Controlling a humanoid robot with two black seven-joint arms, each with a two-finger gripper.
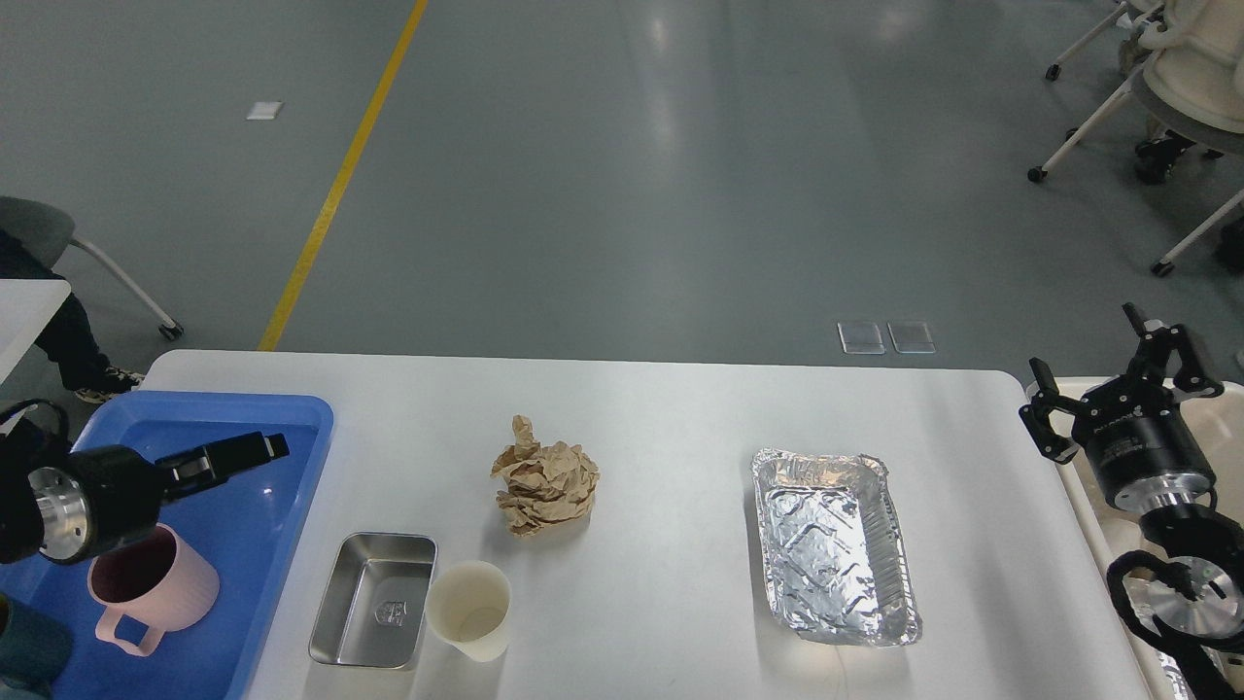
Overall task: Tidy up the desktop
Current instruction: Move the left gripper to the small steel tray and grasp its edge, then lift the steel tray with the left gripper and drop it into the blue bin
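**Desk still cluttered**

Head view: the desktop (661,408) fills your near field, rigid, nothing to grip. Take the light paper wad (546,488) by its crumples. Your left gripper (238,455) over the tray (292,408): spread unclear. Right gripper (1118,384) is spread, empty.

Glossy grey floor (603,175), yellow line (340,180), wheeled chairs (1157,107) far right.

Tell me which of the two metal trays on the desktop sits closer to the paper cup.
The small steel tray, smooth and shiny, right beside the paper cup near the blue bin. The other, a crinkled foil tray, lies well to the right on the desktop.
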